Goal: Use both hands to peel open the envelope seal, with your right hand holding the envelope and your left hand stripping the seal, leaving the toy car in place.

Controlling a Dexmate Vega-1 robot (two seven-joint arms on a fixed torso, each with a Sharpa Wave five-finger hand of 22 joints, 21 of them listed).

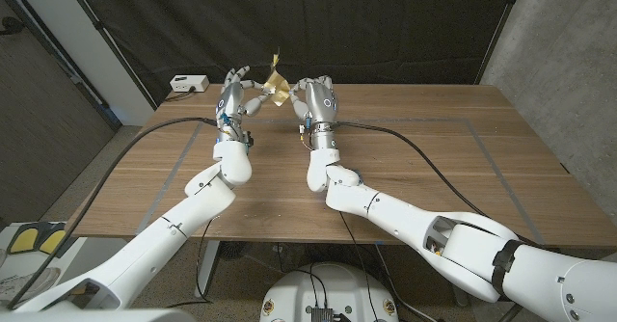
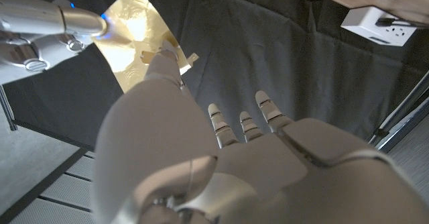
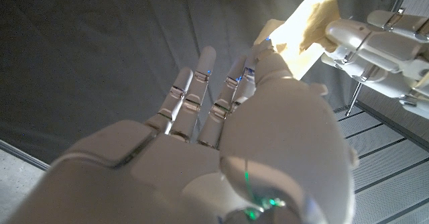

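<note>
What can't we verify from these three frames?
- Seal state: the envelope is too small in the head view; in the left wrist view the left robot hand covers its lower edge, so peeled or not is unclear.
- Toy car: no car can be made out; whether it sits inside the envelope cannot be told.
- Right robot hand grip: in the right wrist view its own thumb hides the contact with the envelope.

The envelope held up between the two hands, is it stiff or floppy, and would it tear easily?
The envelope looks thin and probably floppy: light glows through it in the left wrist view. Likely light, since the right hand and left hand hold it aloft by fingertips. Its creased surface suggests it could tear easily.
</note>
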